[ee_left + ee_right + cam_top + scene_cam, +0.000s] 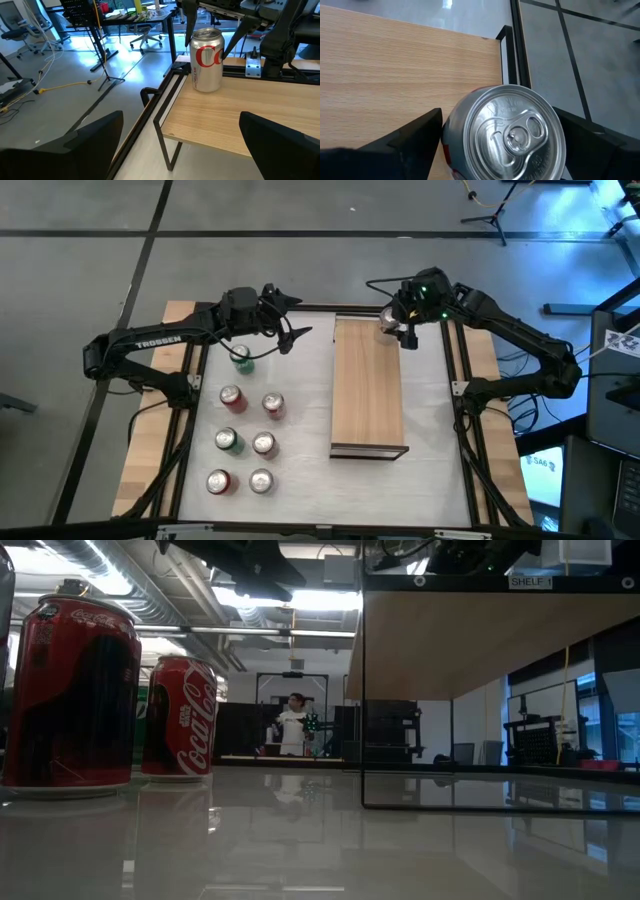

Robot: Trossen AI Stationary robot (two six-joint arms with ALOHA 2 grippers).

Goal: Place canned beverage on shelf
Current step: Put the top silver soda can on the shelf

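Note:
The shelf (368,385) is a long light-wood board on a dark frame, standing on the white table right of centre. A silver canned beverage (206,60) with red lettering stands upright on its base at the shelf's far right corner (388,318). My right gripper (397,326) reaches it from the far right, its fingers on either side of the can (505,135). My left gripper (295,318) hangs open in the air left of the shelf's far end, pointing toward the shelf and holding nothing (180,145). My right gripper has the silver can between its two fingers, one against each side of the can's upper wall (446,142), with no gap showing. The fingers slant down from the table's far right. The can stands upright with its base on the shelf board (206,90).
Several more cans stand on the table left of the shelf, among them a green one (241,358) just under my left arm and red ones (232,398) (70,690). The shelf's near half (368,420) is bare wood. A person (292,725) stands far off in the room.

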